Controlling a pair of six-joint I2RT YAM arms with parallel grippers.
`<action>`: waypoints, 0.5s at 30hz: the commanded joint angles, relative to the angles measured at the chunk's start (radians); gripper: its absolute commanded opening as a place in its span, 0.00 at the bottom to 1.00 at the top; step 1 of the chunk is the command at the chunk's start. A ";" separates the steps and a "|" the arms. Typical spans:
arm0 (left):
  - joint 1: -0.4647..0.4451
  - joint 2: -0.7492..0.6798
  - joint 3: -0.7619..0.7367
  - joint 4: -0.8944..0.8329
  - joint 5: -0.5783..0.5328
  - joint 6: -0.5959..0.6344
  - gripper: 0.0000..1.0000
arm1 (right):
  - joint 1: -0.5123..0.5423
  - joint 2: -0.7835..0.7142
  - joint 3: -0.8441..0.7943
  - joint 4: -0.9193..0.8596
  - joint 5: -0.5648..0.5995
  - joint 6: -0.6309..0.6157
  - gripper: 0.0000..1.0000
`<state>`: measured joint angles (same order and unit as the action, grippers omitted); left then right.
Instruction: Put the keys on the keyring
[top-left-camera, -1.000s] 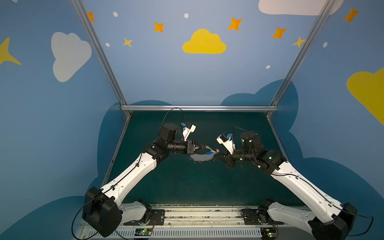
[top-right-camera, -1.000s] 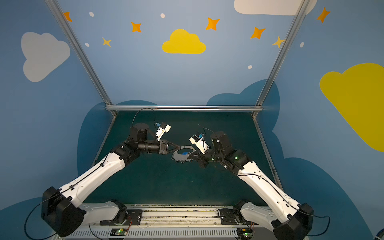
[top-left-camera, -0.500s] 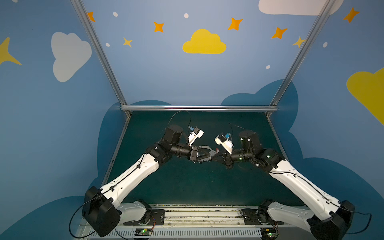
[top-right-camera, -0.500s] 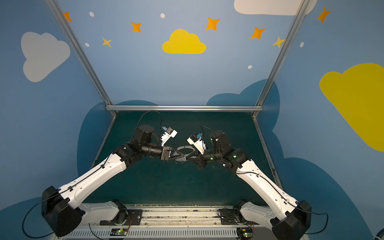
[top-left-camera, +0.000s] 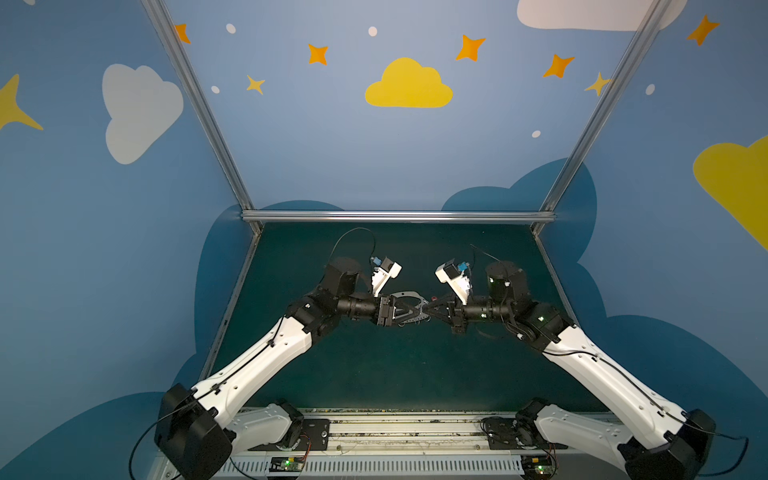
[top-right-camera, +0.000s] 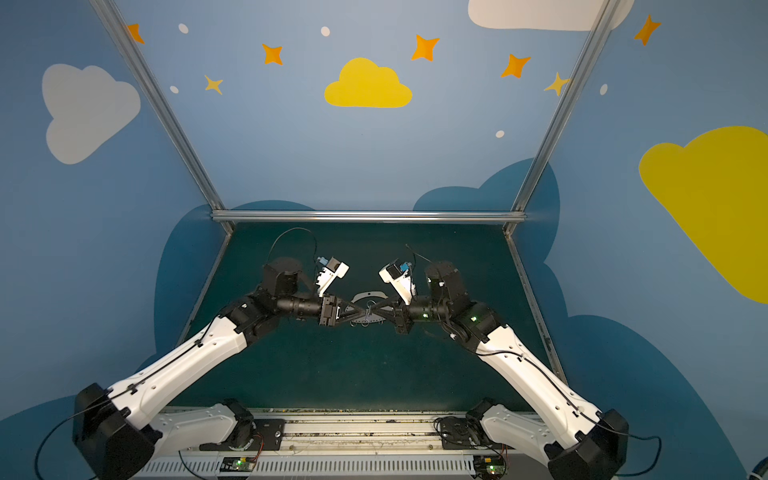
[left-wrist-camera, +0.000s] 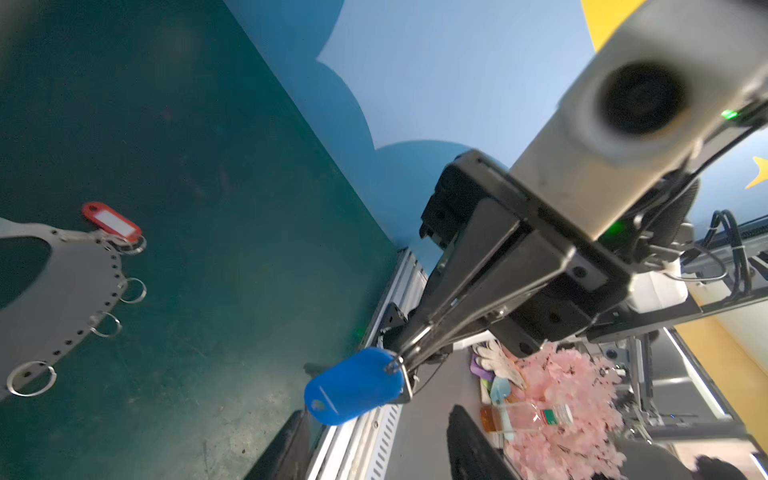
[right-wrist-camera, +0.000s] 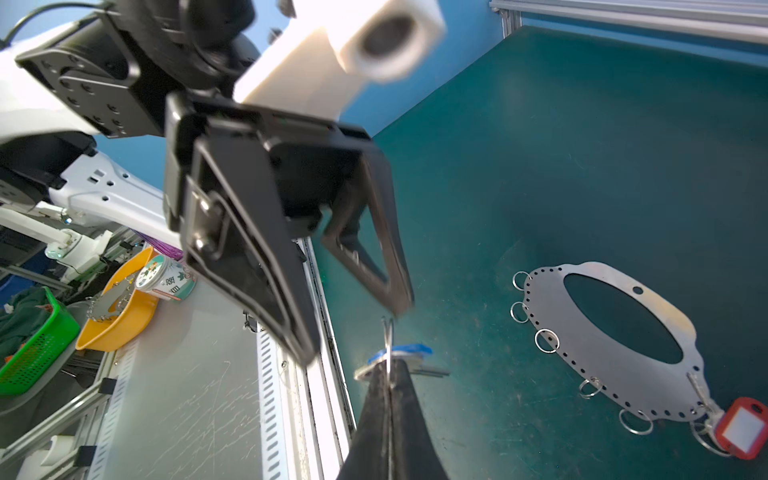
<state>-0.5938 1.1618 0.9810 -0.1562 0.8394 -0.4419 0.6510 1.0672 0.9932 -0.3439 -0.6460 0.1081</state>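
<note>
The green worktop (top-left-camera: 374, 365) fills the floor of the blue-walled cell, and the two arms reach in from the near corners to meet tip to tip over its middle. Under that meeting point the keyring (right-wrist-camera: 623, 332) lies flat on the worktop, a grey oval plate with a large oval hole; in both top views only parts of it show behind the crossed fingers (top-right-camera: 368, 296).

The left tool (right-wrist-camera: 355, 332) stands open, its two black fingers well apart and nothing between them. The right tool (left-wrist-camera: 405, 361) is closed, pinching the thin split ring (right-wrist-camera: 388, 336) of the blue-tagged key (left-wrist-camera: 353, 386), which hangs in the air off the fingertips, above the worktop and apart from the plate.

The red-tagged key (right-wrist-camera: 744, 432) is at one end of the keyring: its blade lies on the plate and its tag rests on the worktop just beyond the edge. Several small wire rings (right-wrist-camera: 546, 340) hang from the holes along the plate's rim.
</note>
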 joint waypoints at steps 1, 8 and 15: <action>0.016 -0.042 0.003 0.093 -0.030 -0.040 0.55 | -0.004 -0.018 -0.023 0.050 -0.028 0.033 0.00; 0.001 0.029 0.028 0.122 0.028 -0.061 0.44 | -0.004 -0.016 -0.043 0.118 -0.072 0.079 0.00; -0.026 0.059 0.046 0.129 0.015 -0.049 0.28 | -0.004 -0.013 -0.041 0.142 -0.091 0.100 0.00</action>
<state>-0.6117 1.2160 0.9932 -0.0631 0.8474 -0.4976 0.6495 1.0672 0.9569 -0.2405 -0.7067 0.1879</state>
